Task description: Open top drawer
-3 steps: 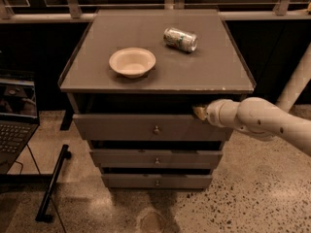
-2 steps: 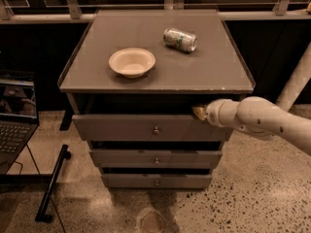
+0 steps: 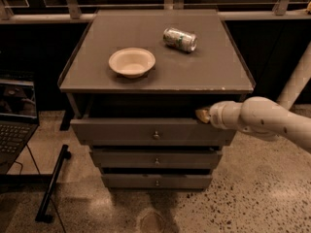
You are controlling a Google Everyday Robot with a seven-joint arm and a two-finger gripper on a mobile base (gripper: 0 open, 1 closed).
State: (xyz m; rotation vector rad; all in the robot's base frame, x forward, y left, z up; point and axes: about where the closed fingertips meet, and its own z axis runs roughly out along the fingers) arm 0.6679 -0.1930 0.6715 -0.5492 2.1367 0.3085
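Below the desk's [image 3: 209, 72] front edge, the top drawer [image 3: 121, 130], a flat grey-brown front with a small round metal knob [image 3: 156, 135], is seen standing out a little beyond the two shorter drawers [image 3: 126, 158] beneath. The gripper [image 3: 203, 114] is set at its upper rim under the front right corner, on a smooth cream arm [image 3: 262, 120] reaching in level from the right; its opening cannot be told. Farther back, a round pale bowl [image 3: 131, 61] is placed left of centre, and a shiny can [image 3: 180, 39] is laid on its side toward the back edge, its label unreadable.
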